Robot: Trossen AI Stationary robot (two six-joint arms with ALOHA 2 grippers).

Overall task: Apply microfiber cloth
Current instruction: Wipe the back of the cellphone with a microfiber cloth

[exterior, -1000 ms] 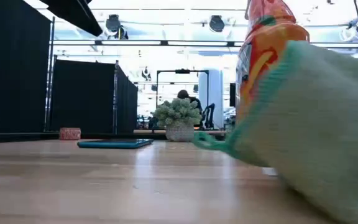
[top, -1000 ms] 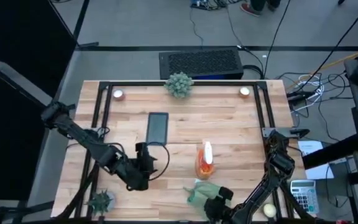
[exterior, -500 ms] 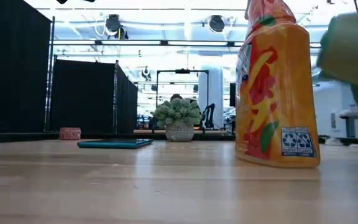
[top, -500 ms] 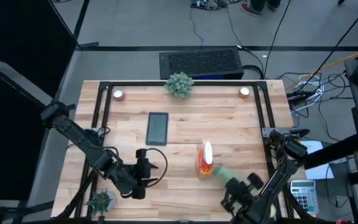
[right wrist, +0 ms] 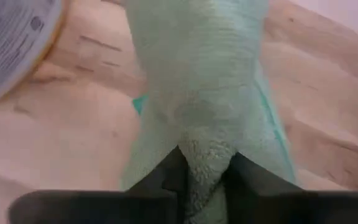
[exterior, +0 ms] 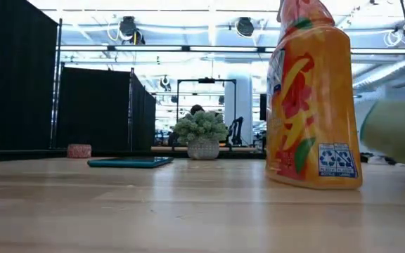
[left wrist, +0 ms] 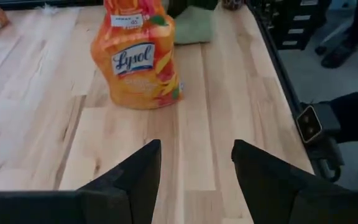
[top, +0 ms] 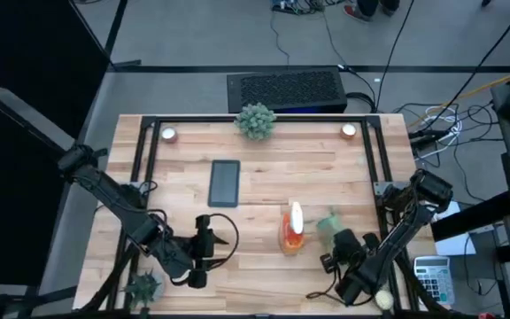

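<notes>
Right claw (top: pixel 330 232) is clenched on the microfiber cloth (top: pixel 328 221); the right wrist view shows a fold of cloth (right wrist: pixel 197 93) pinched between its two fingers. The cloth now hangs off the table (top: pixel 264 186), just right of the orange spray bottle (top: pixel 290 232). A second ago it lay bunched at the table's near edge, and half a second ago it was already lifted beside the bottle. In the low view it has moved from filling the frame to a pale patch (exterior: pixel 392 133) right of the bottle (exterior: pixel 313 98). Judgement: pickup done, carry under way; the dark tablet (top: pixel 224 182), well apart to the left, is the likely wiping target. Left claw (top: pixel 200 257) waits near the front left, fingers spread (left wrist: pixel 129 180), holding nothing.
</notes>
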